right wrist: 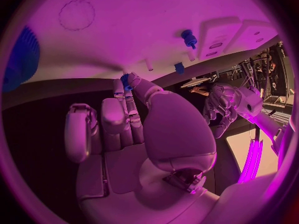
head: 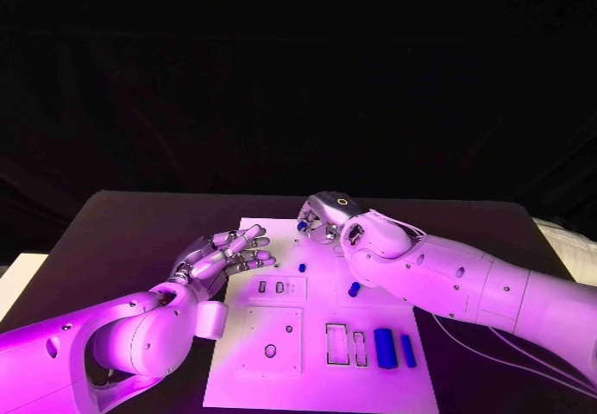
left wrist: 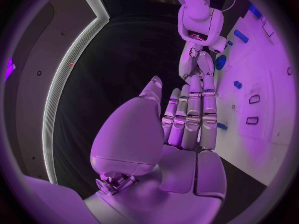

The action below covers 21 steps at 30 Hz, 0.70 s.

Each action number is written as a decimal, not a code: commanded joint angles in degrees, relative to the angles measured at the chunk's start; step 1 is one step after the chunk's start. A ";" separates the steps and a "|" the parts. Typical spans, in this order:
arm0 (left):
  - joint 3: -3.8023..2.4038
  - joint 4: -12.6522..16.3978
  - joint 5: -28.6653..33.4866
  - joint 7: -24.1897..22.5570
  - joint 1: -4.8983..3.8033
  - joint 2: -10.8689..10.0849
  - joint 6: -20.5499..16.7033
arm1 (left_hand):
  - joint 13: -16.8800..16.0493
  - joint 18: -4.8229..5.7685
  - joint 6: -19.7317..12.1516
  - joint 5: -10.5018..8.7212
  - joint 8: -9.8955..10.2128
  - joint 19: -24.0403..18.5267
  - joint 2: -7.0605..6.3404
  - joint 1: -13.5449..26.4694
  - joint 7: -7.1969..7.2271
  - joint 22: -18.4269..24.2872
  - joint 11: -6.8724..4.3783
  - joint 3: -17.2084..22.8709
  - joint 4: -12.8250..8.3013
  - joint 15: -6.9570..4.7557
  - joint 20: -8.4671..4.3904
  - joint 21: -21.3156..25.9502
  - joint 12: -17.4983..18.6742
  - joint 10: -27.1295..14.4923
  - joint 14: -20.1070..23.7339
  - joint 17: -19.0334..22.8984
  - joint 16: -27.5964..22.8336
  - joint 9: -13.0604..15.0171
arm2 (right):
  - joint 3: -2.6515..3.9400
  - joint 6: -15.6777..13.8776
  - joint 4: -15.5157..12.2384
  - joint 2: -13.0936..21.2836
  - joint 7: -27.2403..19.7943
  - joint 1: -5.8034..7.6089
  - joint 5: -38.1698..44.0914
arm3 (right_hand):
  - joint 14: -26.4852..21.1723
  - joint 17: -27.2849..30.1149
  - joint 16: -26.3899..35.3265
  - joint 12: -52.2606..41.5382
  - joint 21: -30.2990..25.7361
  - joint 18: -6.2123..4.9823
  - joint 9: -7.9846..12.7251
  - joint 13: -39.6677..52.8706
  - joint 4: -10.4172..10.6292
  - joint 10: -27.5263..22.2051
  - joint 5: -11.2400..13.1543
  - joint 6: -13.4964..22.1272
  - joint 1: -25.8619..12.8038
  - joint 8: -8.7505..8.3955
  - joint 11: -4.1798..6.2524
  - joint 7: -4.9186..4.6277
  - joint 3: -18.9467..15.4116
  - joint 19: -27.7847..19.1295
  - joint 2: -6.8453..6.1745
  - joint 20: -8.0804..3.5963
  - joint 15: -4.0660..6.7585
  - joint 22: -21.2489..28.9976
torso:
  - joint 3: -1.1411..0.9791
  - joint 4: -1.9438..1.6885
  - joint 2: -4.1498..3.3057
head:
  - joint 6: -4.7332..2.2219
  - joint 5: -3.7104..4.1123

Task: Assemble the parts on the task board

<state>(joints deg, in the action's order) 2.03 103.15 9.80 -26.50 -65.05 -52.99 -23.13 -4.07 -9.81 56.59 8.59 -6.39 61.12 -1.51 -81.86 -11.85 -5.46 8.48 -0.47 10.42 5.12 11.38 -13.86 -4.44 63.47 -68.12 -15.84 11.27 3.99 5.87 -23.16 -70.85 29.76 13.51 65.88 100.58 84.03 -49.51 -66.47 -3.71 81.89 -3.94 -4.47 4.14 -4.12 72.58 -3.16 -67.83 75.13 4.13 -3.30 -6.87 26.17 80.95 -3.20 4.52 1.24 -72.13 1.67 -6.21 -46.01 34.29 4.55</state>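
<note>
At the board's (head: 280,345) twelve o'clock edge, the right hand (head: 326,220) pinches a small blue part (right wrist: 127,79), likely for seating; the left hand (head: 230,254), at nine o'clock, waits with fingers straight, holding nothing.

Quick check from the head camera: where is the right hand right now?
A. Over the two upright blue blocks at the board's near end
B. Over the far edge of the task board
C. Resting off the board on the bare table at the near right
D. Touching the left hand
B: in the head view the right hand is at the far edge of the task board, well away from the blue blocks and apart from the left hand.
</note>
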 commanded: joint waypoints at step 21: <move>-0.06 0.14 0.20 0.04 -0.16 -0.27 1.22 | -0.03 -0.62 -0.10 -0.11 0.45 0.18 0.23 0.34 -0.15 0.15 0.19 -0.34 0.00 0.30 0.22 0.31 0.25 -0.18 0.21 -0.17 -0.36 -0.03 | -0.01 -3.43 -2.05 1.11 0.25 0.15 -0.93 | -3.06 16.89 12.92 -0.93 -10.09 -2.98 0.51 -0.37 5.30 -12.34 -0.55 13.55 0.25 -0.40 -2.48 -2.22 -9.22 -9.93 -5.51 1.95 -2.04 17.76 | 0.02 -0.03 -0.62 | -0.52 0.22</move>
<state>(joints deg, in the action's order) 2.02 103.20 9.87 -26.30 -65.12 -53.24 -23.05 -4.07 -9.81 56.59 8.59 -6.16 61.12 -1.51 -81.86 -11.85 -5.41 8.48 -0.47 10.42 5.12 11.38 -13.86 -4.44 63.47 -68.12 -15.97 11.27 3.99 5.83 -22.90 -71.97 30.36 14.65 66.05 100.44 80.40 -32.70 -53.71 -4.41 72.00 -6.20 -3.86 3.70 0.86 60.14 -3.35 -54.28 74.85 3.74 -5.80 -8.95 17.54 70.78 -8.90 6.47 -0.82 -54.45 1.79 -6.32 -46.59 33.95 4.75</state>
